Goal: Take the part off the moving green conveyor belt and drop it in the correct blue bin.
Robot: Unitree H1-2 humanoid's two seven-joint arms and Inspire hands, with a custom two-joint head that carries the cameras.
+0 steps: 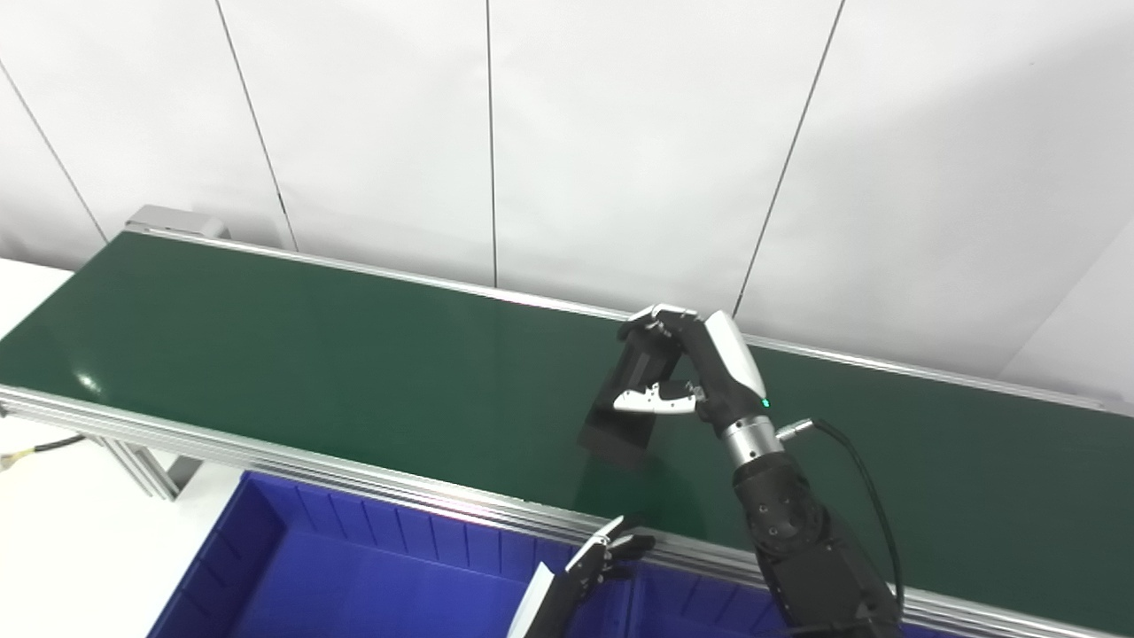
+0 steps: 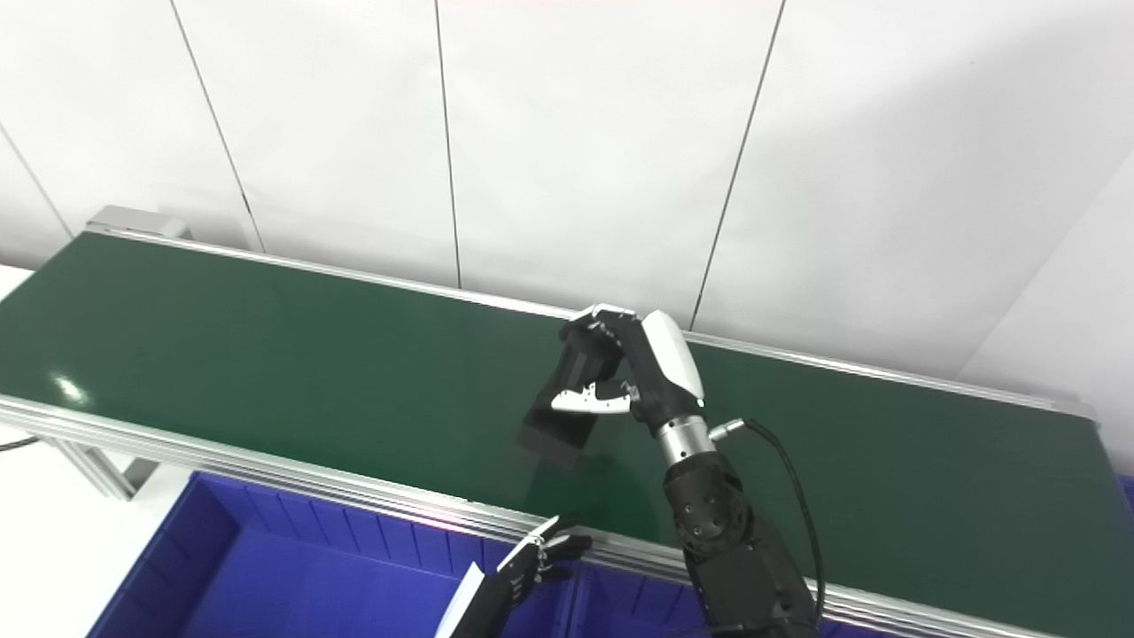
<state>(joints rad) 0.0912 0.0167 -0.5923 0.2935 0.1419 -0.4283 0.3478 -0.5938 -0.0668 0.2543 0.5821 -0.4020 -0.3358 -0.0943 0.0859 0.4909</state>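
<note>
Factory-style lab, conveyor belt (image 1: 266, 354), blue bin (image 1: 354, 576)

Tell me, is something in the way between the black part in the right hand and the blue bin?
Nothing visible: the right hand holds the black part over the belt; the blue bin lies open.

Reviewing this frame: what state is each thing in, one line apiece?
Black part: held by the right robot hand, tilted over the belt.
Right robot hand: shut on the part.
Left robot hand: low by the belt's near rail, holding nothing; grip unclear.
Green belt: bare where visible.
Blue bin: open, visible part empty.
</note>
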